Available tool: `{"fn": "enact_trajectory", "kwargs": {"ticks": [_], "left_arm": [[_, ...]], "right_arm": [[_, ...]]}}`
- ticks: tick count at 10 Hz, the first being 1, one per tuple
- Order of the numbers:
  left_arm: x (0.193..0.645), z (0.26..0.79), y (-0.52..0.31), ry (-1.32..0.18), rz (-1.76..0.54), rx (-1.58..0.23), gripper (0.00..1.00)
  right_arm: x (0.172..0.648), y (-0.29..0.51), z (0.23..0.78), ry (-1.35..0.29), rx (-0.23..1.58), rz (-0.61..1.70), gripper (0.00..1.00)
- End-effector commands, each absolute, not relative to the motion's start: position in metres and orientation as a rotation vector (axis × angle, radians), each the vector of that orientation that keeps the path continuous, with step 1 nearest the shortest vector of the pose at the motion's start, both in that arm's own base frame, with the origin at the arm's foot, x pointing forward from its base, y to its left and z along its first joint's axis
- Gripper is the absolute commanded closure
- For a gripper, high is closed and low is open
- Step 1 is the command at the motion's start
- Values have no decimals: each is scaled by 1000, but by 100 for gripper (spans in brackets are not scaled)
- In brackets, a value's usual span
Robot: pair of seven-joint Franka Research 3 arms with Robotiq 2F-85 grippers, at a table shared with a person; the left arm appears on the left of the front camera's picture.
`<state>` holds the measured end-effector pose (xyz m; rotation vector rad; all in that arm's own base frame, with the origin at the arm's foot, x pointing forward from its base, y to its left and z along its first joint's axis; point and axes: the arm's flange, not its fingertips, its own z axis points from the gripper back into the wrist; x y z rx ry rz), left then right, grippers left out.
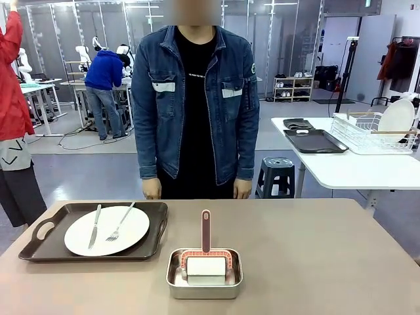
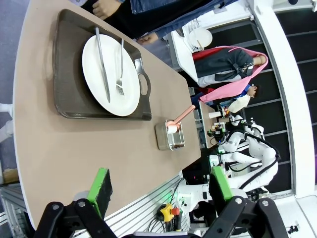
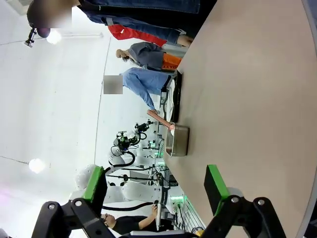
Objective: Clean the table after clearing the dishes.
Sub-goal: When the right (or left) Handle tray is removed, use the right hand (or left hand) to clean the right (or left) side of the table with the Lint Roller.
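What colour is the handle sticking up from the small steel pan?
The handle is a muted pinkish red, clearest in the front view.

The left gripper (image 2: 159, 191) rises from the bottom edge of its wrist frame, green pads spread wide, empty. The right gripper (image 3: 156, 191) stands the same way at its frame's bottom, wide apart and empty.

1. A robotics lab hall: grey floor, glass partition walls (image 1: 262, 39) at the back.
2. Aluminium frame rails (image 2: 141, 208), cables (image 2: 157, 224) and a red stop button (image 2: 173, 211) edge the desk (image 1: 315, 262).
3. A person (image 1: 105, 82) works at a far desk (image 1: 39, 88).
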<state>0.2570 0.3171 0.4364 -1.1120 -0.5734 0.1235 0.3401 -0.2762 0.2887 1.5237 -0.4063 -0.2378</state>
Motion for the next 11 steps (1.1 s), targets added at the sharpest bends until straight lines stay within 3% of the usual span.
{"fn": "enact_trajectory", "kwargs": {"ticks": [1,11], "left_arm": [[254,438,319,-590,120,-1121,0],[254,438,319,-590,120,-1121,0]], "right_arm": [[339,-280,295,-406,1499,-235,0],[339,-280,295,-406,1499,-235,0]]}}
